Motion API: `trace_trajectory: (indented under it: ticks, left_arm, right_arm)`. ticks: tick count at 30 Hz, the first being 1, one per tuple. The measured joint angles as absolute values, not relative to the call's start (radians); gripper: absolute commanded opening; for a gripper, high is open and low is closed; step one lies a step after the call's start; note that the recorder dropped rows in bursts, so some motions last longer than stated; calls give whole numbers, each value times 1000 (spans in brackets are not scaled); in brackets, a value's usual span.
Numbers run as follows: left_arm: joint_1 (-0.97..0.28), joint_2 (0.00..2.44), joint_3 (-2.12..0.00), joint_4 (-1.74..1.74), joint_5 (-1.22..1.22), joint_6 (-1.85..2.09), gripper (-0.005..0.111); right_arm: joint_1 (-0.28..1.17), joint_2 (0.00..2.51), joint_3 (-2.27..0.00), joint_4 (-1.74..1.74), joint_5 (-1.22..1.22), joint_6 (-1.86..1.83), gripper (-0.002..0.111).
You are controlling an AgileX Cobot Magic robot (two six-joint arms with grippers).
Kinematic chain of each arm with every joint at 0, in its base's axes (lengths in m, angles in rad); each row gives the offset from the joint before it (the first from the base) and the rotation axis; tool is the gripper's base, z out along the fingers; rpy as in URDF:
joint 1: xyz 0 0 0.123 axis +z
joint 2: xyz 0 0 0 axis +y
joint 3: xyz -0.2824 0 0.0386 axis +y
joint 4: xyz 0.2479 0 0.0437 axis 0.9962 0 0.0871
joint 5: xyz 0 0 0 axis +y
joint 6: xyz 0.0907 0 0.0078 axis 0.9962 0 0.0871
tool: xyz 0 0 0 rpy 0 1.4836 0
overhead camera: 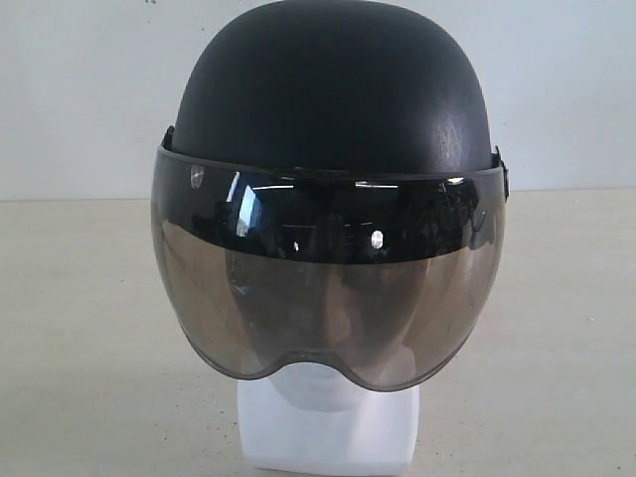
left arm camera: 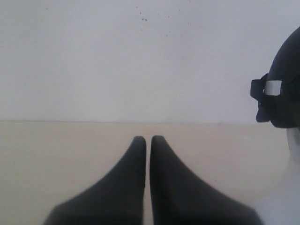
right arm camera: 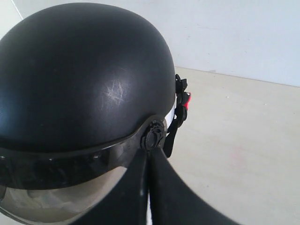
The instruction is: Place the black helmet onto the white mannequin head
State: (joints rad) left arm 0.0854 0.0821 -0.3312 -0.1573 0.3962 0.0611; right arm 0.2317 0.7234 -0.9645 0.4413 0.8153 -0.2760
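Observation:
The black helmet [overhead camera: 333, 89] sits on the white mannequin head [overhead camera: 328, 427], its smoky visor [overhead camera: 328, 288] lowered over the face. Only the chin, neck and base show below the visor. Neither gripper appears in the exterior view. My left gripper [left arm camera: 148, 139] is shut with nothing between its fingers, hanging over the table apart from the helmet [left arm camera: 286, 93], which sits at the edge of that view. My right gripper [right arm camera: 150, 151] is shut, its tips right beside the visor's round pivot knob [right arm camera: 152, 135] on the helmet [right arm camera: 84, 75]; whether they touch it is unclear.
The head stands on a pale beige table [overhead camera: 79, 348] before a plain white wall [overhead camera: 79, 99]. A black chin strap with a red buckle [right arm camera: 186, 101] hangs at the helmet's side.

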Motion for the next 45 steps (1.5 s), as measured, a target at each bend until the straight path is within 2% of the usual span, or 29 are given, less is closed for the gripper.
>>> trace_trajectory:
  ticks: [6,13,19,24,45]
  left_arm:
    - [88,22,-86,-341,147,56,4]
    - [106,17,-5,-340,63,175,4]
    - [106,15,-3,-226,133,233,4]
    - [106,15,-3,-169,281,37,4]
    - [63,3,-3,-119,291,-15,4]
  right_arm:
    - [232,723,-965,441,815,-276,0]
    - [232,723,-965,441,815,-276,0]
    - [232,723,-965,441,815,-276,0]
    - [232,723,-965,441,815,-276,0]
    - [232,723,-965,441,815,-276,0]
